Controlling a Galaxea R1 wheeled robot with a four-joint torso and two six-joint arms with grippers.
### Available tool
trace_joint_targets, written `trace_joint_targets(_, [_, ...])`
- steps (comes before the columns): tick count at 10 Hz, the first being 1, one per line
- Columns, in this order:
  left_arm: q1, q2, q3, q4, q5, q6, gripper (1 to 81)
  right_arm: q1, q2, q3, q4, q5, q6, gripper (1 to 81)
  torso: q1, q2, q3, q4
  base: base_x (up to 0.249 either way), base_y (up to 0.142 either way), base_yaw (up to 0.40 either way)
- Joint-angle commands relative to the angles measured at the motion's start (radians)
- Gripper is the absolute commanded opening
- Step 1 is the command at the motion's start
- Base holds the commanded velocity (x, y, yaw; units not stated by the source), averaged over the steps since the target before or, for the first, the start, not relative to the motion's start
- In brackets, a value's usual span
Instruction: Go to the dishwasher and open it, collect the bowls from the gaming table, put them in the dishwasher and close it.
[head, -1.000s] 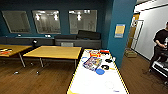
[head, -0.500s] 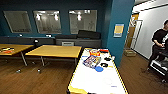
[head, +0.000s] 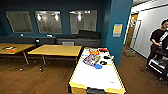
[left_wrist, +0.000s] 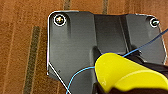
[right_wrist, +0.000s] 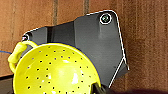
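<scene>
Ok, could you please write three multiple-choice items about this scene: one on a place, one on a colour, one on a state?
1. Where does the blue bowl lie?
A. on the wooden floor
B. on the long table with the pale top
C. on a square yellow-wood table

2. What colour is the holed bowl in the right wrist view?
A. yellow-green
B. red
C. white

3. How is the person at the right of the head view?
A. lying on the floor
B. sitting at a table
C. standing

Key: 1 B, the blue round shape rests on the pale top; 2 A, its whole inside is yellow-green; 3 C, the person is upright on both legs.
</scene>
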Motion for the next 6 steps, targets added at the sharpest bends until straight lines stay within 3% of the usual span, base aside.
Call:
trace_joint_targets(1, [-0.034,-0.004,-0.001,0.0,0.066,0.009,1.0,0.045,-0.015,0.0,-0.014,-0.047,-0.004,1.0,0.0,0.0,0.0,0.0,-0.164,0.0,0.0])
trace_joint_targets(6, [-0.03,-0.004,-0.001,-0.002,0.066,0.009,1.0,0.045,-0.009,0.0,-0.02,-0.047,-0.004,1.0,0.0,0.0,0.0,0.0,-0.165,0.0,0.0])
